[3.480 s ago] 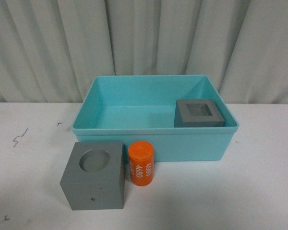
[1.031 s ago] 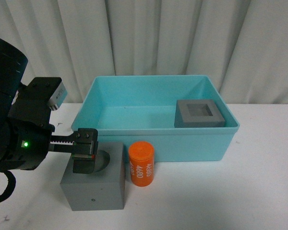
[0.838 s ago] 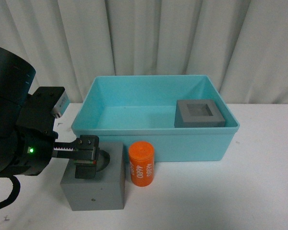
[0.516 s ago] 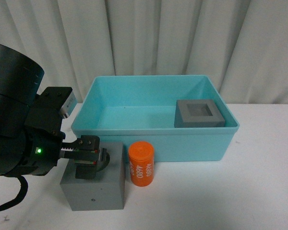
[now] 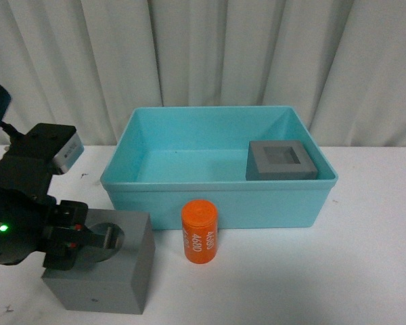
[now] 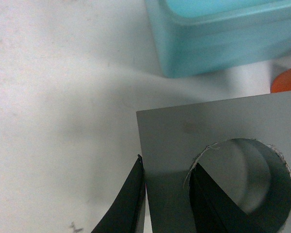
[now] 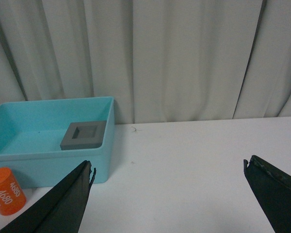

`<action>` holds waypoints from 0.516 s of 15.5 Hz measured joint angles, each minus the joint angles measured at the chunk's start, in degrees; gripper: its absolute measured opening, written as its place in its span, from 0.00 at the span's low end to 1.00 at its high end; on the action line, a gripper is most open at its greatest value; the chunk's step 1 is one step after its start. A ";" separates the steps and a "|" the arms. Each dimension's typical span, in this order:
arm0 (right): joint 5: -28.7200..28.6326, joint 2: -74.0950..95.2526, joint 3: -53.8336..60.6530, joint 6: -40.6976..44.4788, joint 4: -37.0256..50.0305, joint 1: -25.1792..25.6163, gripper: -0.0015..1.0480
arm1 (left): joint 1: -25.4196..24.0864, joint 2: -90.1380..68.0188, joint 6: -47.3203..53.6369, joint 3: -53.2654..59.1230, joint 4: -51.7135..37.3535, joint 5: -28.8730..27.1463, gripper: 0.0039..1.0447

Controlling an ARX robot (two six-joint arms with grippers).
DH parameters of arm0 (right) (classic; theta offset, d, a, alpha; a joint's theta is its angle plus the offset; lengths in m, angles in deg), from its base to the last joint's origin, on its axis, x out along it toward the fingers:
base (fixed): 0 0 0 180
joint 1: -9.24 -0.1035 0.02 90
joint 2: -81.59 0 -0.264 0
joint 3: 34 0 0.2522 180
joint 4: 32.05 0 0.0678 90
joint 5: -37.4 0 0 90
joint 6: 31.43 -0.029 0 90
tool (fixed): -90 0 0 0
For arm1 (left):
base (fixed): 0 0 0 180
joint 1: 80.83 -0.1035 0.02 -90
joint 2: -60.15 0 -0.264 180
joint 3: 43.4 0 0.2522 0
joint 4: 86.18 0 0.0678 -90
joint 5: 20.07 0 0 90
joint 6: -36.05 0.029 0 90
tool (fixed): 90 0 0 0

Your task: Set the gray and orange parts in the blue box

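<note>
Round-recess gray cube (image 5: pixel 101 271) is at the bench's (image 5: pixel 352 271) front-left corner. The left gripper (image 5: pixel 88 238) is clamped on its wall, one finger in the recess and one outside. Step in hand, judged: lift it over the blue box's (image 5: pixel 216 184) near rim and release on the bare floor beside the square-recess gray cube (image 5: pixel 281 160) in the box's front-right corner. Orange cylinder (image 5: pixel 199 232) stands upright just before that rim and could be clipped; right gripper (image 7: pixel 168 164) hangs spread wide, empty.

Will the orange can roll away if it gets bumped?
The orange can stands upright on its flat end, so a low push would probably slide it. Being taller than wide, it might tip from a high bump, then likely roll on its round side.
</note>
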State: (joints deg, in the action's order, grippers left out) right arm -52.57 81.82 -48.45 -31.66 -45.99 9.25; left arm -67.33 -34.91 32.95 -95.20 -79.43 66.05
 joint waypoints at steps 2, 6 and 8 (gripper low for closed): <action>0.00 0.00 0.00 0.00 0.00 0.00 0.94 | -2.38 14.43 5.55 0.63 8.68 2.62 0.20; 0.02 0.00 0.00 0.00 -0.02 0.00 0.94 | 2.43 20.44 6.56 -4.22 12.55 2.82 0.20; 0.00 0.00 0.00 0.00 0.00 0.00 0.94 | 5.38 20.24 6.05 -8.41 12.66 1.99 0.20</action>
State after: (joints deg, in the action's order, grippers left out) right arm -52.57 81.82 -48.45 -31.66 -45.99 9.25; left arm -61.95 -14.67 39.01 -103.62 -66.77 68.04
